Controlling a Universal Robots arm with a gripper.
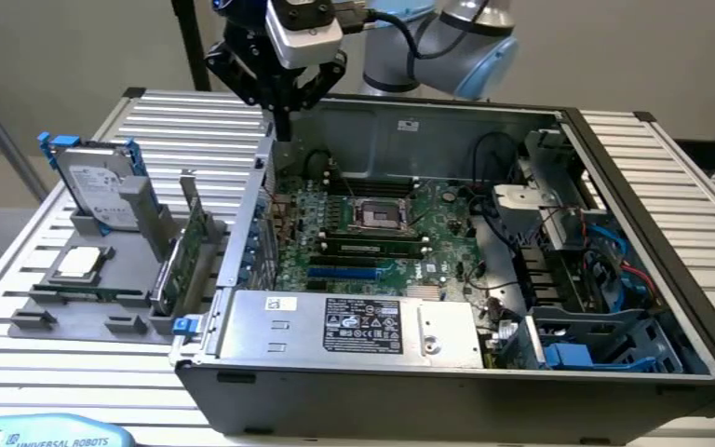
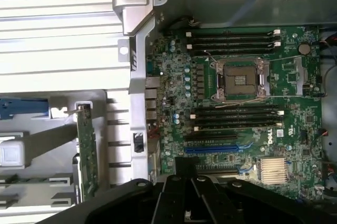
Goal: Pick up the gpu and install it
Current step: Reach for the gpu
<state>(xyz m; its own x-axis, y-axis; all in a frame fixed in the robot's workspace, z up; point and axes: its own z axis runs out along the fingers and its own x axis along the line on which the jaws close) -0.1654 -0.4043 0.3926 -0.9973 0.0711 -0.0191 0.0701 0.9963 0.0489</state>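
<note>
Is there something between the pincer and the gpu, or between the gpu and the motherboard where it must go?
Nothing visible lies between the shut pincer, which hangs above the case wall, and the gpu, upright in its grey holder. That same wall stands between the gpu and the motherboard.

I read "UNIVERSAL ROBOTS" on the blue object (image 1: 34, 434), at eight o'clock from the computer case (image 1: 457, 391) in the exterior view. "DELL" stands on the motherboard (image 2: 237, 105). The power supply label (image 1: 364, 326) carries print too fine to read.
</note>
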